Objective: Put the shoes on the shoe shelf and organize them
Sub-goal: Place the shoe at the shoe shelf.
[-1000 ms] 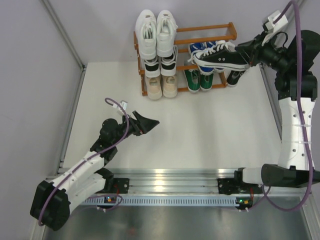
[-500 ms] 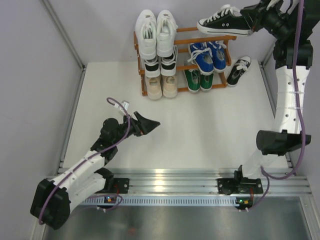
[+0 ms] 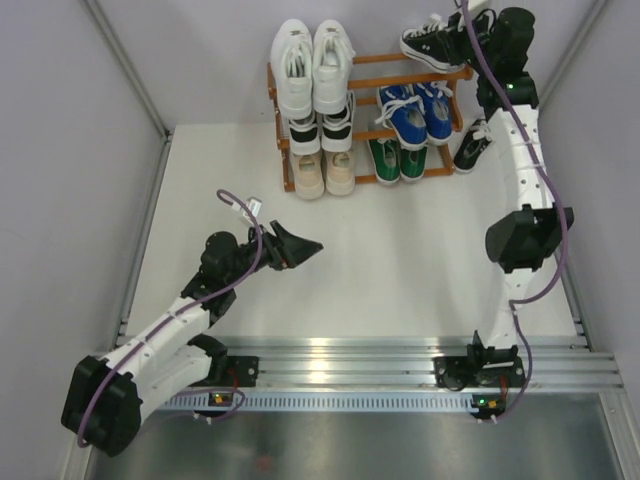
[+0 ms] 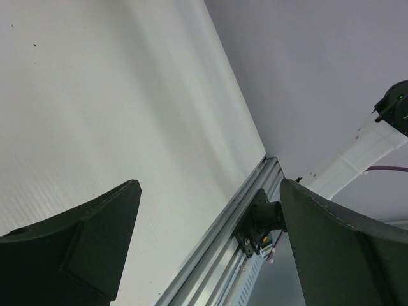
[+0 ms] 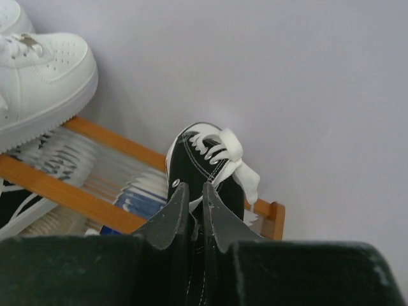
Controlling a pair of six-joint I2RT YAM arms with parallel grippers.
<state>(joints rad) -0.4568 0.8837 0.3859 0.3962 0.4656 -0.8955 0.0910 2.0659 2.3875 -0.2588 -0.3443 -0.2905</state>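
Two arms in view. Right end effector (image 3: 492, 38) is extended far to the back right corner, over the right end of the shoe shelf (image 3: 410, 77). Its fingers (image 5: 171, 213) are pinched almost together on the heel collar of a black sneaker (image 3: 437, 45) with white laces and sole. In the top view the sneaker lies across the right end of the top tier, toe pointing left. Whether the sole rests on the bars or hangs just above them cannot be told. The right wrist view shows the same black sneaker (image 5: 205, 156) toe-on to the back wall (image 5: 287, 76), with an orange-brown shelf bar (image 5: 64, 188) below and to the left. Left end effector (image 3: 300, 245) is low over the tabletop (image 3: 420, 260), well apart from the shelf, jaws spread wide and holding nothing. The left wrist view shows both fingers (image 4: 83, 242) with bare tabletop between them and the aluminium rail (image 4: 236, 223) at the near edge. Shelf contents: white pair (image 3: 312, 65) on the top tier at left, black pair (image 3: 320, 128) under it on the middle tier, beige pair (image 3: 325, 172) on the lowest tier, blue pair (image 3: 415, 112) middle right, green pair (image 3: 398, 158) lower right. One loose black sneaker (image 3: 472, 148) lies on the tabletop just beside the shelf's right end.
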